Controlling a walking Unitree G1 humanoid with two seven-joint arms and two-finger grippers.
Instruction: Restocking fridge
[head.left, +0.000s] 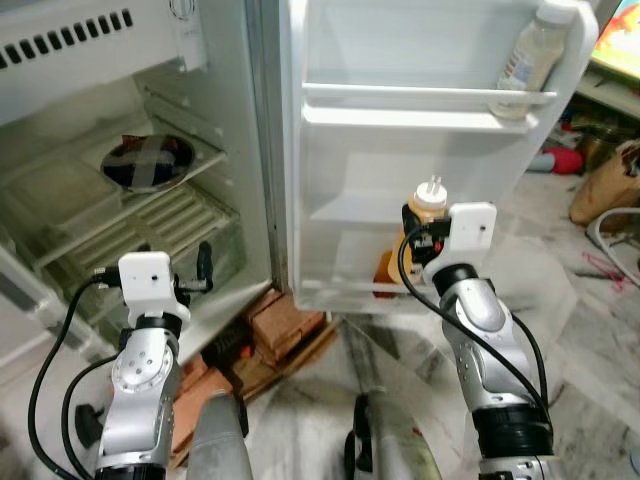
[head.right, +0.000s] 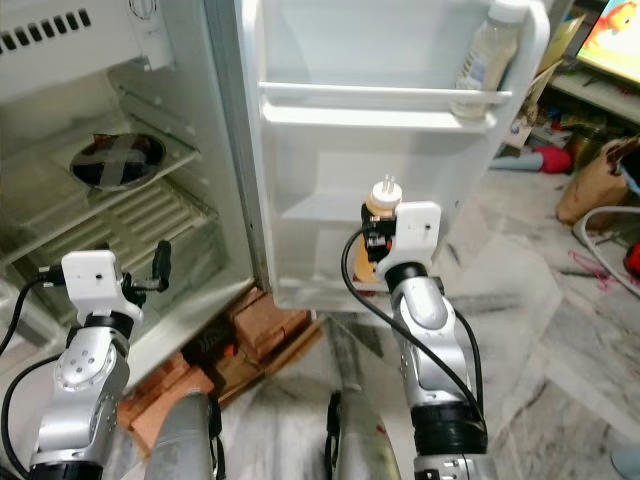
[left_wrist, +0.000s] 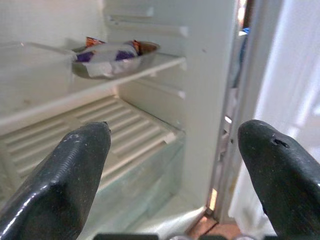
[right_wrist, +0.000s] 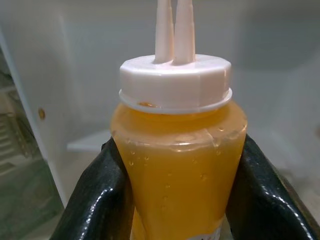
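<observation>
My right gripper (right_wrist: 177, 197) is shut on an orange sauce bottle (right_wrist: 177, 160) with a white twin-nozzle cap. It holds the bottle (head.left: 428, 203) upright, right in front of the lower shelf (head.left: 335, 293) of the open fridge door (head.left: 400, 150). My left gripper (left_wrist: 175, 165) is open and holds nothing. It hovers low before the fridge's inner compartment (head.left: 150, 235), facing the ribbed cover (left_wrist: 130, 135) above the crisper.
A bowl with packets (head.left: 150, 160) sits on the glass shelf inside. A pale bottle (head.left: 530, 55) stands in the upper door shelf. Bricks (head.left: 280, 325) prop up the fridge's base. A brown bag (head.left: 610, 185) and clutter lie on the marble floor at the right.
</observation>
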